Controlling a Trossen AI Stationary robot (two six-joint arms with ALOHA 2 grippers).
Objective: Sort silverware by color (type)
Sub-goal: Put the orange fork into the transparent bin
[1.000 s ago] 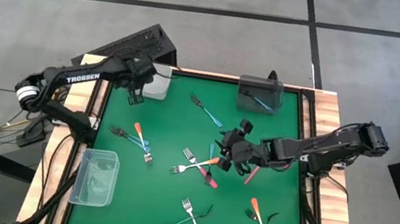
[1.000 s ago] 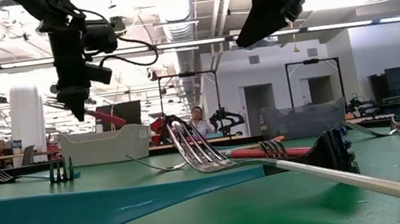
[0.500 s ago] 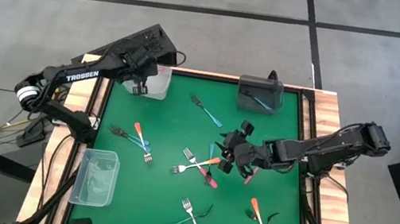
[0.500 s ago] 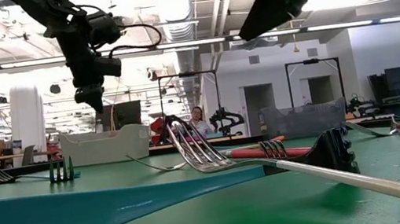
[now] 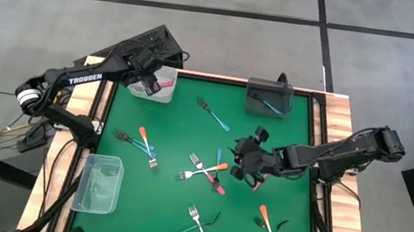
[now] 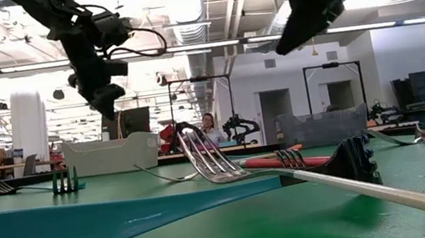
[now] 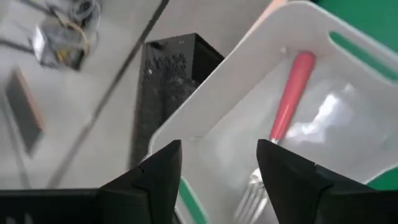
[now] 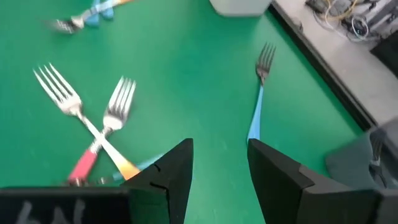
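1. Green table mat [image 5: 180,128] on a wooden-edged table, grey floor around; clear bin [image 5: 154,83] at the far left corner, dark grey bin [image 5: 270,98] at the far edge right of centre, another clear bin [image 5: 99,184] at the near left edge.
2. Silverware: red-handled fork [image 7: 287,104] lies inside the far-left clear bin; crossed forks [image 5: 205,171] mid-mat; blue-handled fork [image 5: 214,115] toward the far edge; more forks by the left edge and near right corner.
3. Risk: right gripper [image 5: 248,162] hovers just beside the crossed pile; handles overlap, so a pinch may grab 2 forks or drag a neighbour.
4. Risk: thin handles lie flat on the mat, fingers may slip off or scrape the mat.
5. Risk: left gripper [image 7: 217,163] sits well above the bin; going lower may clip the bin wall and shift it.
6. Left arm pose: reaches to the far left corner, fingers spread, nothing pinched.
7. Right arm pose: stretched in from the right edge toward mid-mat, fingers parted, empty, pointing at the pile.
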